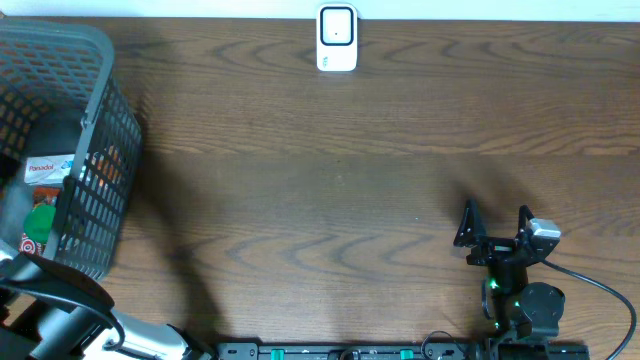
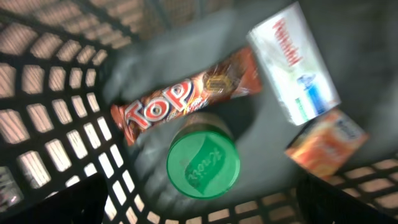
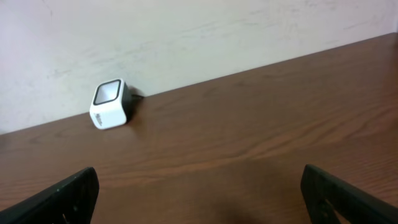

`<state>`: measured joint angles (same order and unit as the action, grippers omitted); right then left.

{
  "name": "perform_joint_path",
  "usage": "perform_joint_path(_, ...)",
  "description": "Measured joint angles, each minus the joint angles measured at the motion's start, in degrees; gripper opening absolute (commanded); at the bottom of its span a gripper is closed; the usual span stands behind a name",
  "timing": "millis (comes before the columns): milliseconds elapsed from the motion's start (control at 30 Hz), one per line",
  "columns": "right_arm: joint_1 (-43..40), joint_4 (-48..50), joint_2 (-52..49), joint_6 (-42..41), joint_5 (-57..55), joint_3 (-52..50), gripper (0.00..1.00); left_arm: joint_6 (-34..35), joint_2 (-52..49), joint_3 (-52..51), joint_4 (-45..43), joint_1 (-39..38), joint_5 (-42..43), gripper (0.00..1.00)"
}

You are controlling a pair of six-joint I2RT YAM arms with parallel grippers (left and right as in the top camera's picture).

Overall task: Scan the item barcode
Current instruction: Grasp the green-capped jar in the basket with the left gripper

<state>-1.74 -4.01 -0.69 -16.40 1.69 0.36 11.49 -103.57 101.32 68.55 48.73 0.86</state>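
Brown TOP bar (image 2: pixel 186 99) and green-lidded jar (image 2: pixel 203 165) lying unpicked in the mesh basket (image 1: pixel 95 150), well apart from the scanner (image 1: pixel 337 38); left end effector (image 2: pixel 205 213) above them and right end effector (image 1: pixel 495 228) both wide open, empty; scanning apparently all ahead.

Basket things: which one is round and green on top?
The jar with the green lid, just below the TOP bar in the picture. The white box and orange box have corners.
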Motion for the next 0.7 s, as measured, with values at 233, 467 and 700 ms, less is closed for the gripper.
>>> perform_joint_path(233, 0.00, -0.02, 0.00, 0.00, -0.02, 0.00, 0.99, -0.92, 0.00, -9.14, -5.29, -0.61, -1.53, 0.97)
perform_joint_path(467, 0.00, -0.02, 0.00, 0.00, 0.00, 0.00, 0.99, -0.96, 0.00, -16.04, -10.71, -1.11, -2.25, 0.97)
perform_joint_path(700, 0.00, 0.00, 0.00, 0.00, -0.02, 0.00, 0.99, -0.35, 0.00, -22.73, -17.18, -2.29, -2.40, 0.97)
